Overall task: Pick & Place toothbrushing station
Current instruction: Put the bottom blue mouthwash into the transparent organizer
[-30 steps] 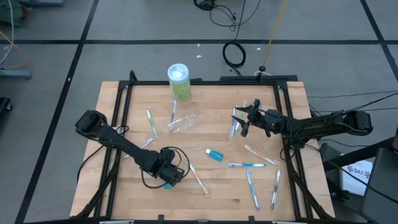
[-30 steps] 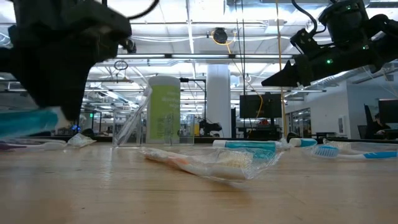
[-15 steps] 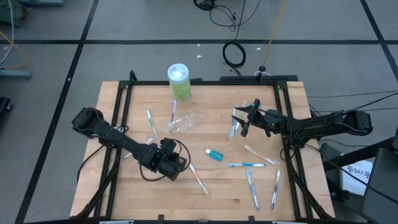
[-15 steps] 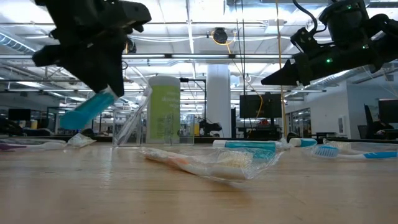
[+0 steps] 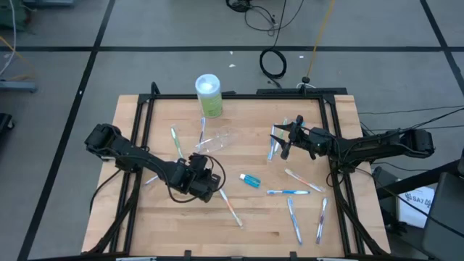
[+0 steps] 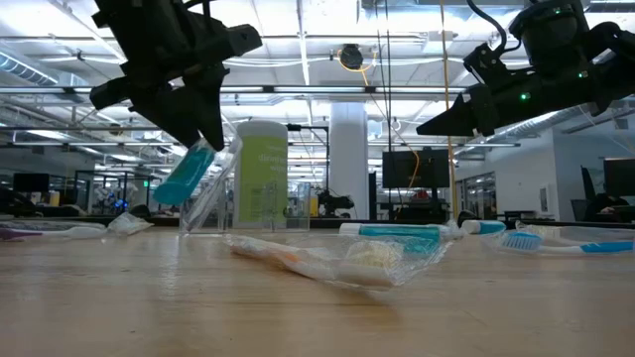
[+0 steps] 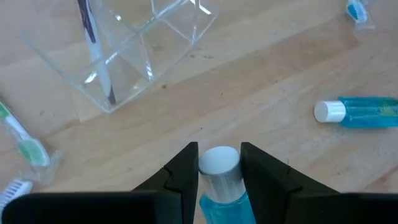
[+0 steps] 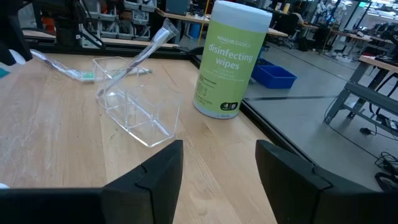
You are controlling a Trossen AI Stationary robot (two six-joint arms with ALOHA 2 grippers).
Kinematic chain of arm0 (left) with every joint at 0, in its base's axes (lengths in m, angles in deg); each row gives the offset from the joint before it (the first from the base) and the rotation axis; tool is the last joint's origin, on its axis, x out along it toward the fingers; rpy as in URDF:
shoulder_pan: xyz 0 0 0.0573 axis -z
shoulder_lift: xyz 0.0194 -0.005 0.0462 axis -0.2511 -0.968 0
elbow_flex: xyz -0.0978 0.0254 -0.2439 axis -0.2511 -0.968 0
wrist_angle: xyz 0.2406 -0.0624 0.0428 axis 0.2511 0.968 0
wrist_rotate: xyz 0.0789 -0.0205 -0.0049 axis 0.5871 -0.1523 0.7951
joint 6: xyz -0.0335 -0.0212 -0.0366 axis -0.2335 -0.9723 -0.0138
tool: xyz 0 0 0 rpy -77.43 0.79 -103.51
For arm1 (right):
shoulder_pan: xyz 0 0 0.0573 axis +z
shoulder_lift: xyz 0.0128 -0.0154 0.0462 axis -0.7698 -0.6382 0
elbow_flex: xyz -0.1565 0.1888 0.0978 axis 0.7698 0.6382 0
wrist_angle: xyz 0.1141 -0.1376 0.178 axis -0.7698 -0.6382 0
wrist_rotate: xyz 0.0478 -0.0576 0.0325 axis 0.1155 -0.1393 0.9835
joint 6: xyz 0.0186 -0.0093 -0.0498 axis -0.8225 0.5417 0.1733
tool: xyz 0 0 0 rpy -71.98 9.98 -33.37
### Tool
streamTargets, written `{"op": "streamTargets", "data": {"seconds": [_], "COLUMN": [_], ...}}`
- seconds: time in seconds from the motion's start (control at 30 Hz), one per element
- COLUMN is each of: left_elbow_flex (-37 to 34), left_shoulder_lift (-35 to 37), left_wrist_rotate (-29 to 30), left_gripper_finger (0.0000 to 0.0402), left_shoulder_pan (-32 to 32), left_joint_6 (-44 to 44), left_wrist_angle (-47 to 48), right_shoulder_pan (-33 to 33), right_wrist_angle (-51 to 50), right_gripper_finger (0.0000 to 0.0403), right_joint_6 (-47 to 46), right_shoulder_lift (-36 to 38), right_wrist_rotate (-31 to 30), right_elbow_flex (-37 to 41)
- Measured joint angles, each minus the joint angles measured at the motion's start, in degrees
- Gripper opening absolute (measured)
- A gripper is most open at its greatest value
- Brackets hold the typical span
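A small blue tube (image 7: 219,180) with a white cap is sitting clamped between the two fingers of the left pincer (image 5: 205,176), which is hanging above the wooden worktop (image 5: 254,217) just in front of the clear plastic cup (image 5: 212,142). In the low view the tube (image 6: 185,177) is tilting downward from the pincer, clear of the wood. The cup is standing upright with one toothbrush (image 7: 93,46) inside it. A second blue tube (image 5: 249,180) is lying flat on the worktop to the right of the cup, near the left pincer. Behind the cup a green canister of disinfecting wipes (image 5: 209,95) is standing upright. The right pincer (image 5: 279,141) is hovering well to the right of the cup, its fingers apart and holding nothing, and loose toothbrushes (image 5: 288,191) are lying farther right and forward
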Motion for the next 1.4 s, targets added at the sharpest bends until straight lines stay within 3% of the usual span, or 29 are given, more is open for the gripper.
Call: {"op": "streamTargets", "data": {"seconds": [0.33,0.53,0.93,1.4], "left_elbow_flex": [0.00,0.00,-0.02,-0.02], "left_shoulder_lift": [0.00,0.00,0.00,-0.04], "left_wrist_rotate": [5.09,11.99,22.17,30.12], "left_gripper_finger": [0.0113,0.0113,0.0113,0.0113], "left_shoulder_pan": [-1.68,-2.97,-7.94,-12.58], "left_joint_6": [1.99,3.91,32.39,40.15], "left_wrist_angle": [-0.43,-1.93,-23.02,-24.23], "right_shoulder_pan": [0.00,0.00,0.02,0.02], "right_wrist_angle": [0.00,0.00,0.01,0.63], "right_gripper_finger": [0.0196,0.0196,0.0196,0.0196], "right_joint_6": [0.04,0.04,0.04,1.15], "right_shoulder_lift": [0.00,0.00,0.00,0.00], "right_wrist_rotate": [-0.03,-0.06,-0.06,-0.04], "right_elbow_flex": [0.00,0.00,0.00,0.00]}}
